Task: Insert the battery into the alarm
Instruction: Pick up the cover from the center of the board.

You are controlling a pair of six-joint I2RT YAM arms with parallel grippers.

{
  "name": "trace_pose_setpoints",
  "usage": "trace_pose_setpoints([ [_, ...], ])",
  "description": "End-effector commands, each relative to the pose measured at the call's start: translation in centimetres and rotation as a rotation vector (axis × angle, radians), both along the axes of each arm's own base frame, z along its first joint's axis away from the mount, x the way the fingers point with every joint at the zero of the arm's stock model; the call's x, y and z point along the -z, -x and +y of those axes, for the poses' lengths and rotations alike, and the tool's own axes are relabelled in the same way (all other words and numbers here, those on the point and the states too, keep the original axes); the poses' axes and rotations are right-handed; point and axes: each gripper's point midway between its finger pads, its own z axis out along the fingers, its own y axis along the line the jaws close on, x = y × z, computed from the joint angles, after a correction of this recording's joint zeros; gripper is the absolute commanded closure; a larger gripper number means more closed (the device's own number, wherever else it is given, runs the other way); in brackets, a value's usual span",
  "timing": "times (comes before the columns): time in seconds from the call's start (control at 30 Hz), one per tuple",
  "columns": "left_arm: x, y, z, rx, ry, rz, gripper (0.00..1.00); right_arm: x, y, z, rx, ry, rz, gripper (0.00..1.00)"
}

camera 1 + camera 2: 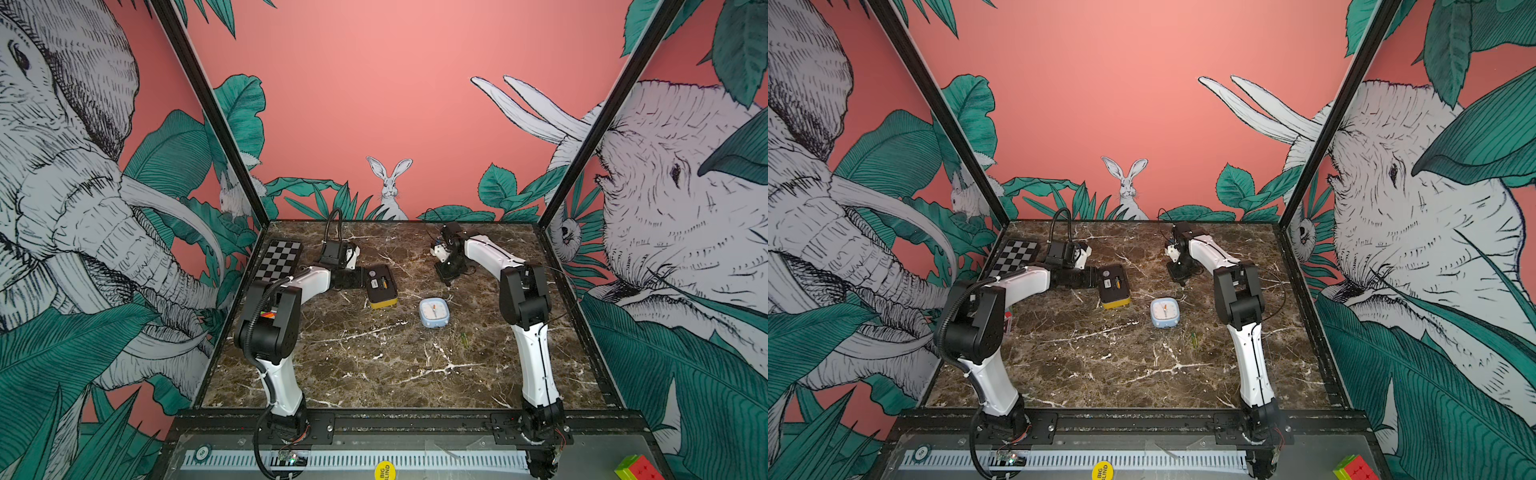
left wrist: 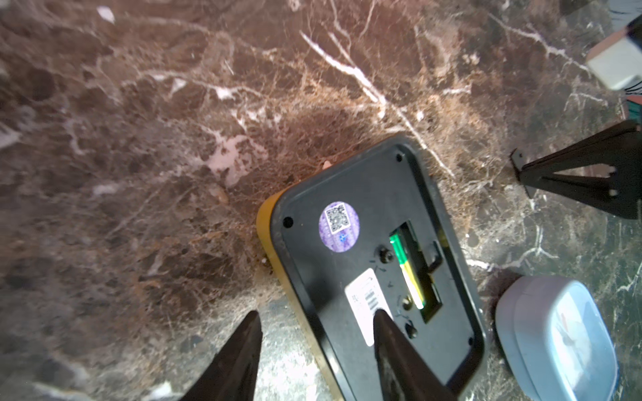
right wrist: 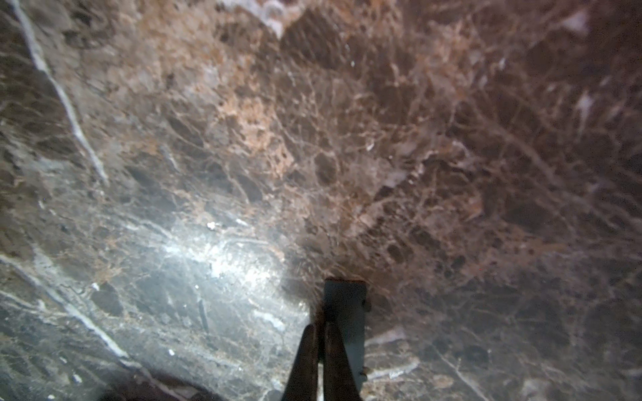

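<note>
The alarm (image 1: 380, 286) (image 1: 1113, 286), black-backed with a yellow rim, lies face down left of the table's centre. Its battery slot is uncovered, and a green and yellow battery (image 2: 406, 270) lies in it. My left gripper (image 2: 316, 314) is open at the alarm's left end. One finger (image 2: 385, 333) is over the white label and the other is over bare table. My right gripper (image 3: 321, 324) (image 1: 444, 276) is shut, pointing down at the back right. A dark flat plate (image 3: 345, 298) lies at its tips. I cannot tell whether the plate is pinched.
A pale blue clock (image 1: 434, 312) (image 2: 556, 340) lies face up just right of the alarm. A checkerboard (image 1: 278, 261) lies at the back left. A small green object (image 1: 464, 340) sits on the marble in front of the clock. A colour cube (image 1: 636, 467) rests outside the front rail.
</note>
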Motion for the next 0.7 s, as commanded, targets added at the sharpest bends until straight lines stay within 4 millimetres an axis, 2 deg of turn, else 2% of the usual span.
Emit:
trace_pose_setpoints([
  [0.0,-3.8,-0.5,-0.1,-0.013,0.009,-0.107,0.39,-1.9,0.6,1.0,0.03,-0.09,0.013,1.0],
  [0.13,-6.8,-0.7,-0.7,-0.022,0.018,-0.224,0.34,-6.8,-1.5,3.9,0.124,-0.335,-0.066,1.0],
  [0.23,-8.6,-0.5,-2.3,0.005,0.025,-0.309,0.33,-10.9,-2.8,6.7,0.193,-0.587,-0.106,1.0],
  [0.37,-10.1,-0.2,-4.4,0.038,0.053,-0.383,0.35,-15.0,-4.2,9.7,0.304,-0.947,-0.104,1.0],
  [0.47,-10.8,0.0,-5.2,0.047,0.087,-0.419,0.39,-16.4,-4.8,10.6,0.364,-1.128,-0.071,1.0],
  [0.57,-11.5,0.5,-6.7,0.089,0.096,-0.467,0.48,-17.0,-4.7,11.5,0.381,-1.199,-0.036,1.0],
  [0.67,-11.7,0.8,-8.2,0.126,0.098,-0.505,0.5,-18.0,-4.6,12.5,0.372,-1.236,-0.029,1.0],
])
